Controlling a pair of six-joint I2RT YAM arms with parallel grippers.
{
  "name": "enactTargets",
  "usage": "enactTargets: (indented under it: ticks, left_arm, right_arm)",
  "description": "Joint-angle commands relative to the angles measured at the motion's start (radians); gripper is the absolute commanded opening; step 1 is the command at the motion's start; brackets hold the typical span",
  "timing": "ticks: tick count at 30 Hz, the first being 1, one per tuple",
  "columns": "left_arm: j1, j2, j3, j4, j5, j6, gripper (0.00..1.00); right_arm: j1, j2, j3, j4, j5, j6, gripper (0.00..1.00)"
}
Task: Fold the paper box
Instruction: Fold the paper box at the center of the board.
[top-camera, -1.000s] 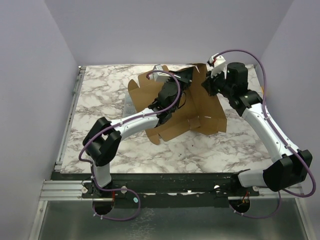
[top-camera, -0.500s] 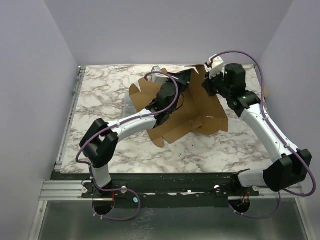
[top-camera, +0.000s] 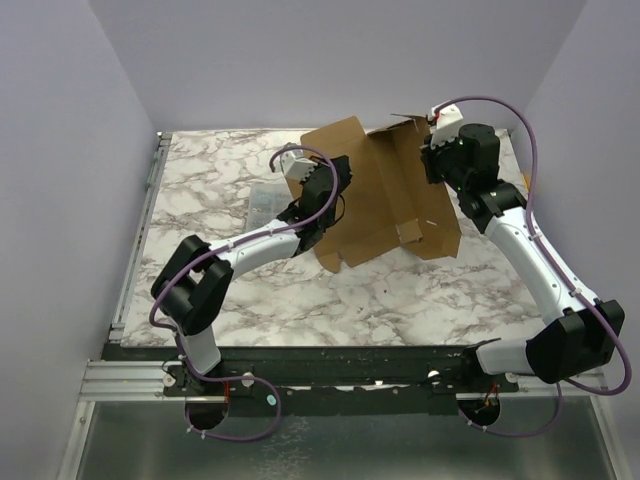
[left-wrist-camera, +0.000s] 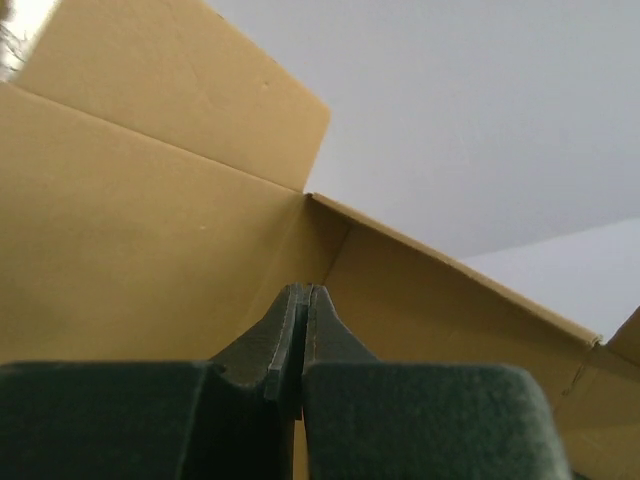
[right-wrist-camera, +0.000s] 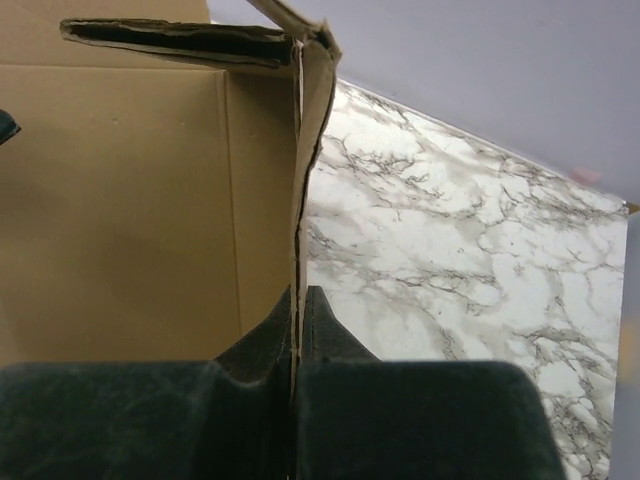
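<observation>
The box, an unfolded brown sheet, stands tilted off the tabletop toward 12 o'clock, with its low edge touching the marble at about 6 o'clock. The right tool is at the sheet's 2 o'clock corner and pinches an upright panel whose thin edge runs straight up between its fingers. The left tool is at the sheet's 9 o'clock side with its fingers pressed together against the cardboard. I cannot tell whether any cardboard is caught between them.
</observation>
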Motion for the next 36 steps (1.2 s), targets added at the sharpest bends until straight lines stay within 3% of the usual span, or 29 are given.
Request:
enactTargets:
  ticks: [1, 3, 5, 11, 15, 20, 30, 34, 36]
  left_arm:
    - [0.015, -0.039, 0.033, 0.025, 0.131, 0.110, 0.09]
    - [0.024, -0.037, 0.066, 0.044, 0.255, 0.300, 0.37]
    - [0.034, -0.050, 0.068, 0.048, 0.378, 0.473, 0.59]
    - [0.137, -0.104, 0.003, 0.068, 0.735, 0.729, 0.97]
    - [0.195, -0.146, -0.018, 0.061, 0.849, 0.954, 0.99]
    - [0.198, -0.174, -0.042, 0.066, 0.877, 1.244, 0.99]
    - [0.183, -0.059, 0.042, 0.211, 0.920, 1.429, 0.97]
    - [0.170, 0.000, 0.109, 0.224, 0.946, 1.427, 0.87]
    - [0.165, 0.013, 0.123, 0.226, 0.950, 1.426, 0.78]
  right_arm:
    - [0.000, -0.016, 0.007, 0.015, -0.049, 0.013, 0.00]
    - [0.001, -0.017, 0.004, 0.005, -0.064, 0.004, 0.00]
    - [0.000, -0.023, 0.002, -0.003, -0.077, -0.009, 0.00]
    - [0.000, -0.021, 0.034, -0.072, -0.182, -0.015, 0.00]
    - [-0.001, -0.013, 0.054, -0.104, -0.229, -0.013, 0.00]
    - [-0.001, -0.008, 0.070, -0.121, -0.258, -0.023, 0.00]
    - [-0.011, 0.019, 0.110, -0.175, -0.371, 0.003, 0.00]
    - [-0.016, 0.025, 0.112, -0.185, -0.395, 0.012, 0.00]
    - [-0.019, 0.027, 0.112, -0.184, -0.391, 0.013, 0.00]
